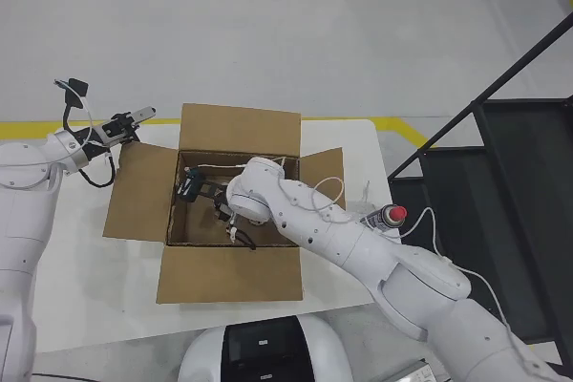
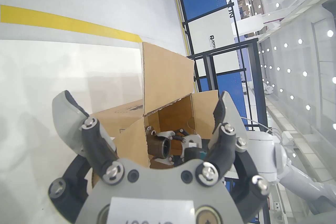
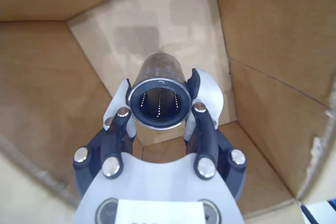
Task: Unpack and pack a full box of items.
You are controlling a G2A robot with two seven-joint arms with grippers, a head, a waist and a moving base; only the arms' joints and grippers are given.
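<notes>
Overhead, the cardboard box (image 1: 229, 277) is seen on the white table (image 1: 95, 296) with all four flaps folded outward, presumably so that the arms are given free access to its inside. The right arm is bent down into it, with the right gripper (image 1: 193, 183) set low near the left wall. The left gripper (image 1: 141, 116) is held outside, over the table past the left flap's far edge, probably to leave the opening clear. A red-capped can (image 1: 393, 215) is stood beside the right flap. From the left wrist, the left gripper (image 2: 145, 97) is shown with its fingers spread wide and nothing between them. Past it, through the box's corner, a dark metal cylinder (image 2: 160, 147) is glimpsed inside. From the right wrist, the right gripper (image 3: 160, 80) is shown clamped across the sides of that cylinder (image 3: 160, 93). Its hollow, ball-lined end is turned toward the camera, so its axis is pointed down at the box floor (image 3: 157, 25). Whether the floor is being touched cannot be told.
</notes>
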